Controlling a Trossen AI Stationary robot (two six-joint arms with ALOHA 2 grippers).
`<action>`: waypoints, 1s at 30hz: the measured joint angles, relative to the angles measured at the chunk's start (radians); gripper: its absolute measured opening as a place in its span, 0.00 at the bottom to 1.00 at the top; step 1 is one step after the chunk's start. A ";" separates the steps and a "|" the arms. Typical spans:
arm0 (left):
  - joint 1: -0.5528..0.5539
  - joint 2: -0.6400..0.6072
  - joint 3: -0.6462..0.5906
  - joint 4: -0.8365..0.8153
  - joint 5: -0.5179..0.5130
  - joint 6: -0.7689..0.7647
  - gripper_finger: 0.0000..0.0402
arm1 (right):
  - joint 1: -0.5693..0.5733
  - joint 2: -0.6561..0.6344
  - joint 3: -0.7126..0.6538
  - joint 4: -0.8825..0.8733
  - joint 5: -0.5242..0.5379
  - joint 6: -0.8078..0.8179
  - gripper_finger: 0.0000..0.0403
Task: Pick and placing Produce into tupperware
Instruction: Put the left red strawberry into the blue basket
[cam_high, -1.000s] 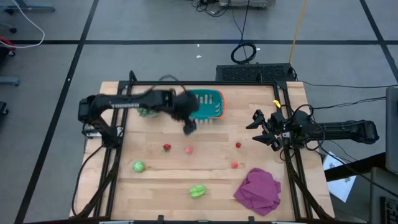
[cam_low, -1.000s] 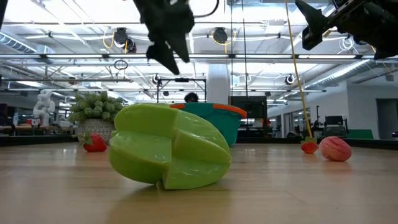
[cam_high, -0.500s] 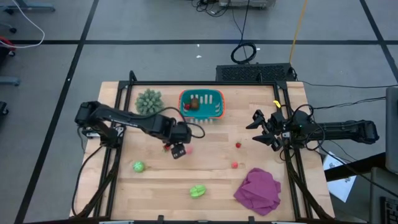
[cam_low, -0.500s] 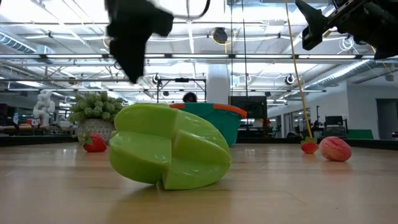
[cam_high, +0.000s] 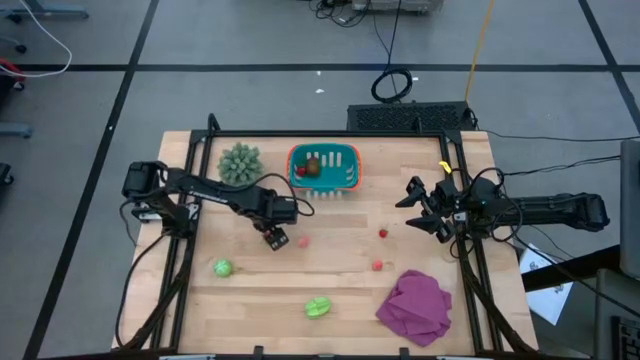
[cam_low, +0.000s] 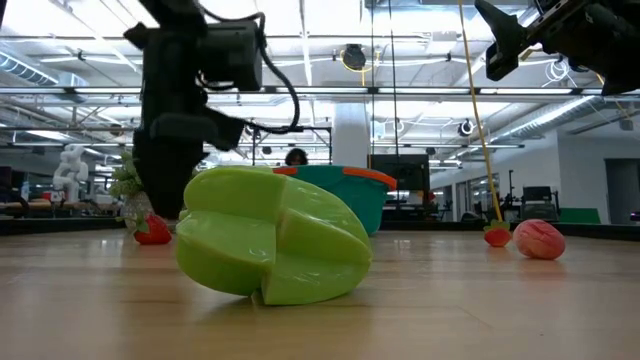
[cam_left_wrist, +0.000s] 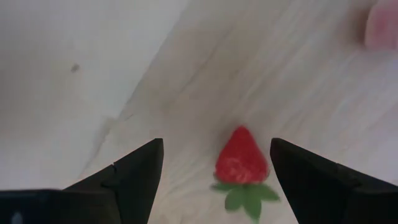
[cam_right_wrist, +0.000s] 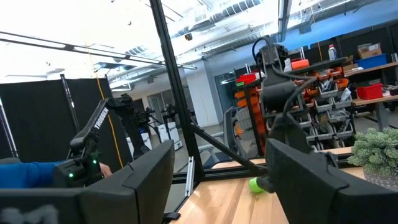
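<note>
My left gripper (cam_left_wrist: 214, 158) is open and hangs low over a small red strawberry (cam_left_wrist: 242, 163), which lies on the wood between the two fingers without touching them. In the high view the left gripper (cam_high: 272, 234) sits left of the table's middle, with the strawberry (cam_high: 280, 241) at its tip. The teal tub with the orange-red rim (cam_high: 324, 166) stands near the far edge, holding a brown oval (cam_high: 313, 168) and a red piece. Two light-green pieces (cam_high: 222, 267) (cam_high: 318, 307) lie near the near edge. My right gripper (cam_high: 420, 206) is open and waits above the right side.
A pink-red piece (cam_high: 303, 240) lies just right of the strawberry, and two more red ones (cam_high: 383, 233) (cam_high: 377, 265) lie farther right. A spiky grey-green plant (cam_high: 240, 163) stands left of the tub. A magenta cloth (cam_high: 415, 307) lies at the near right corner.
My left gripper has moved from beside the tub toward the table's near edge and a little left. It has come down over the strawberry. The tub, which the arm partly covered before, now shows whole.
</note>
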 joint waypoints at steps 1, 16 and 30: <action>0.002 0.000 -0.014 0.017 0.002 -0.006 0.74 | 0.000 0.000 0.000 0.000 0.000 0.000 0.60; 0.000 0.000 -0.079 0.103 0.072 -0.041 0.74 | 0.000 0.000 0.000 0.000 0.000 0.000 0.60; -0.015 -0.001 -0.107 0.113 0.077 -0.078 0.74 | 0.000 0.000 0.000 0.000 0.000 0.000 0.60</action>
